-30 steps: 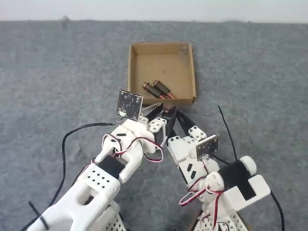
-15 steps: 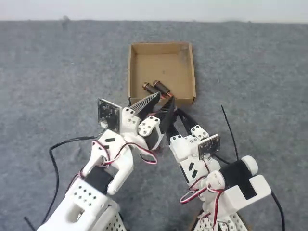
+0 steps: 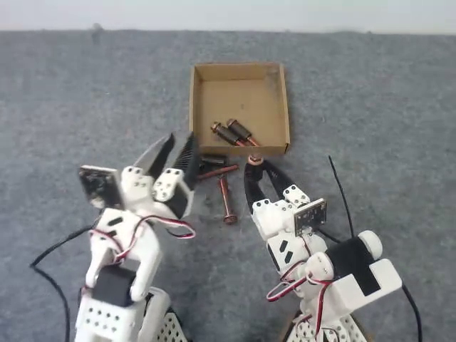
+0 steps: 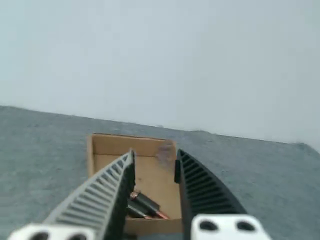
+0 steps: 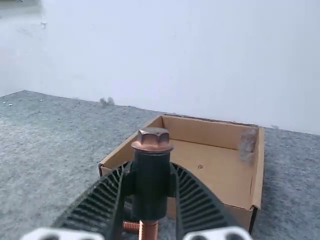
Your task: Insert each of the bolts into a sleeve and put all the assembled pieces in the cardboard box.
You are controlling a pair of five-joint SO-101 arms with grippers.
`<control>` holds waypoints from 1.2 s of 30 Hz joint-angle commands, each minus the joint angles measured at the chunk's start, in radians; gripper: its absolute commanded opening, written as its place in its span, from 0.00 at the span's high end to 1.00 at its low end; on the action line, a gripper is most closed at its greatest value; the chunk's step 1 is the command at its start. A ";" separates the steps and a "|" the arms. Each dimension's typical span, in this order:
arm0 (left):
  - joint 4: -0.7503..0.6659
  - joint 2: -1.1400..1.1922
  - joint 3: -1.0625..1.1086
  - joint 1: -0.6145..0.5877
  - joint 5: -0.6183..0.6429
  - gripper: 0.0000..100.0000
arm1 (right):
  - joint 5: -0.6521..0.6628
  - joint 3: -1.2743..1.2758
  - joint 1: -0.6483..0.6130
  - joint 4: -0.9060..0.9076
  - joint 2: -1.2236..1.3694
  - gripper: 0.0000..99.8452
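The right gripper (image 3: 257, 166) is closed around a black sleeve (image 5: 150, 186) with a copper bolt (image 5: 151, 140) pushed through it — one assembled piece, its head poking out past the fingertips. It sits just short of the near wall of the cardboard box (image 3: 196, 107). Two finished pieces (image 3: 231, 133) already lie at the box's near end. The left gripper (image 3: 181, 139) hangs part open with nothing in it, off to one side over the bench (image 3: 85, 107). Between the arms on the bench lie a loose bolt (image 3: 226, 199), a second bolt (image 3: 218, 171) and what looks like a bare sleeve (image 3: 211, 160).

The step in hand appears to be boxing the held piece. The next move calls for carrying it forward over the wall, then letting go above bare cardboard — clear of the two pieces there. The loose parts would then need joining.
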 commanded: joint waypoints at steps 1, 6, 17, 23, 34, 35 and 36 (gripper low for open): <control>0.133 -0.126 -0.004 -0.080 0.012 0.87 | -0.003 0.015 0.013 -0.021 0.002 0.99; 0.296 -0.256 -0.002 -0.195 0.012 0.87 | -0.003 0.017 0.013 -0.019 0.004 0.99; 0.259 -0.250 0.229 -0.365 0.008 0.87 | -0.005 -0.003 0.119 -0.051 -0.004 0.99; 0.295 -0.249 0.305 -0.408 0.008 0.87 | -0.002 -0.104 0.153 -0.062 -0.002 0.99; 0.445 -0.242 0.305 -0.413 -0.104 0.90 | -0.002 -0.468 0.159 0.265 0.002 0.99; 0.445 -0.242 0.305 -0.413 -0.110 0.93 | -0.002 -0.505 0.159 0.309 0.002 0.99; 0.445 -0.242 0.305 -0.413 -0.114 0.96 | -0.002 -0.542 0.159 0.352 0.002 0.99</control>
